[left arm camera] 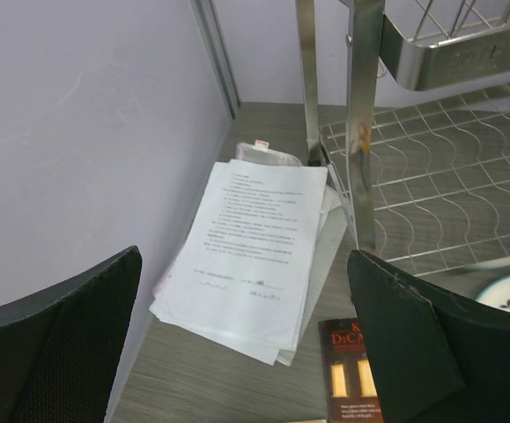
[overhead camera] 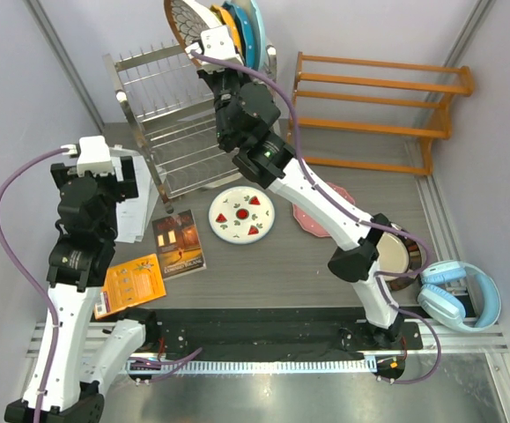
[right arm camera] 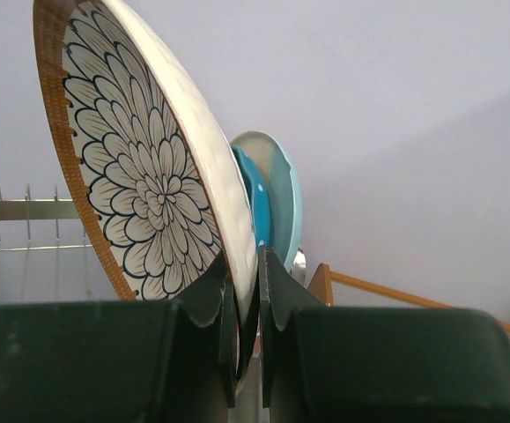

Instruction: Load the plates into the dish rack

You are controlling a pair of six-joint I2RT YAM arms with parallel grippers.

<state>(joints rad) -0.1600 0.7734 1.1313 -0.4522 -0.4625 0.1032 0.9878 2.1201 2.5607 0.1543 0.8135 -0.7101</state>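
The right fingers are pinched narrow on the lower rim of the petal-pattern plate. They hold it on edge, tilted, at the top far side of the dish rack, just left of the plain plates standing there. Whether it sits in a slot cannot be told. The watermelon plate lies flat on the table, just right of the rack's foot. The pink plate and the dark-rimmed plate lie further right, partly under the right arm. The left fingers are spread wide and hold nothing, above a stack of papers left of the rack.
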